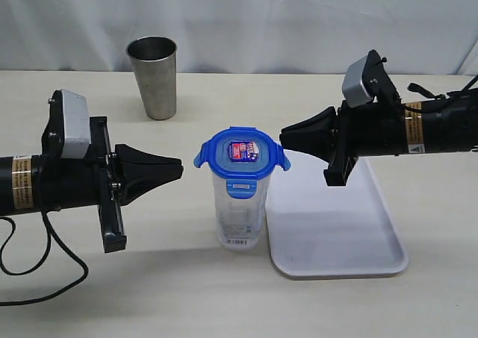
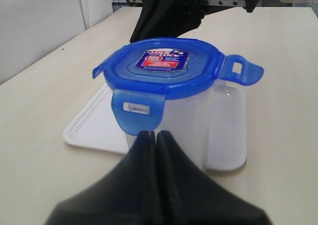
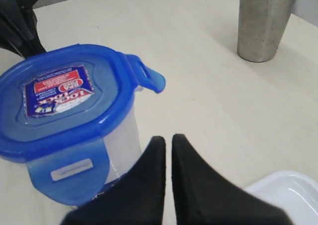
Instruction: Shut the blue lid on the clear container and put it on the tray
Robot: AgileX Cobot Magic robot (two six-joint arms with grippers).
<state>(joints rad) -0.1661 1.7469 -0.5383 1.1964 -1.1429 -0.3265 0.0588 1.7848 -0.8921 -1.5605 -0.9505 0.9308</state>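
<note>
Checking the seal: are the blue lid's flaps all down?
No. The blue lid sits on the clear container, but two side flaps stick outward.

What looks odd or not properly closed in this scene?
The blue lid sits on the clear container, but two side flaps stick outward, not pressed down; the front flap hangs down. The container stands beside the tray, not on it. Nothing looks spilled or damaged.

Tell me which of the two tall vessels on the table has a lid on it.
The clear container, beside the tray: a blue lid sits on top of it. The steel tumbler farther back is open and opaque.
</note>
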